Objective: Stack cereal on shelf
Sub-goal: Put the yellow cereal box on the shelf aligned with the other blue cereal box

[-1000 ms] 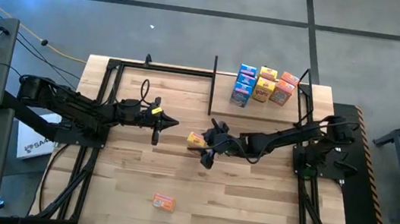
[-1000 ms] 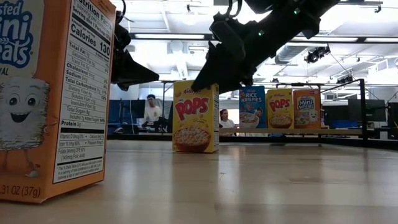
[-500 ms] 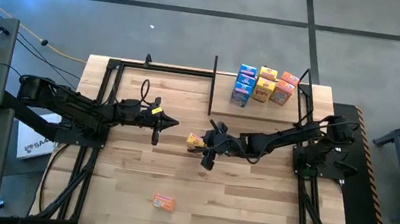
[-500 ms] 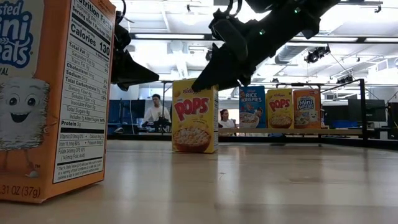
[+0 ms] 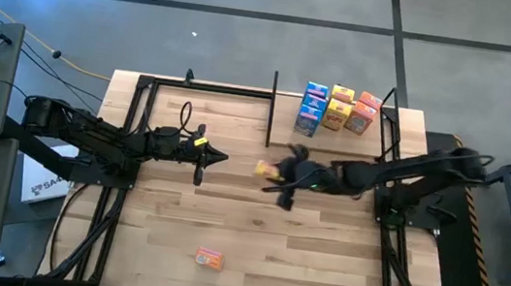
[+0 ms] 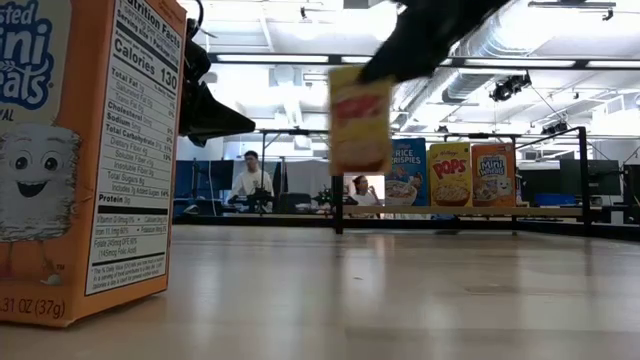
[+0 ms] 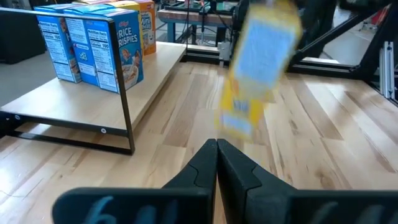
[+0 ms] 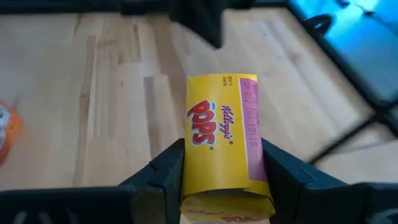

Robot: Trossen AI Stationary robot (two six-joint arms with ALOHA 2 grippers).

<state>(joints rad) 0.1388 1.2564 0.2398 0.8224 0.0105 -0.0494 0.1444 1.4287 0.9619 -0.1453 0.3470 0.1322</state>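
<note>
One orange Mini-Wheats box (image 6: 85, 160) stood nearest the low camera, upright on the wooden tabletop (image 5: 319, 258), seen from above as a small orange box near the table's front edge. Farther in, the right gripper (image 8: 222, 163) was clamped on a yellow Pops box (image 8: 224, 140), its two dark fingers (image 8: 168, 168) pressed against the box's opposite sides. That box hung clear of the tabletop in the low view (image 6: 360, 118) and sat near the table's middle from above (image 5: 265, 169), just ahead of the shelf's front post. The left gripper (image 7: 217, 144) hovered over the left half of the table (image 5: 203, 157), its fingers drawn together with nothing between them, pointing toward the lifted box. Farthest back, the shelf (image 5: 282, 127) occupied the table's rear right part, a light board framed by thin black posts. Around its middle stood a cluster of cereal boxes (image 5: 337, 111): blue Rice Krispies, yellow Pops and orange Mini-Wheats, close beside one another.
</note>
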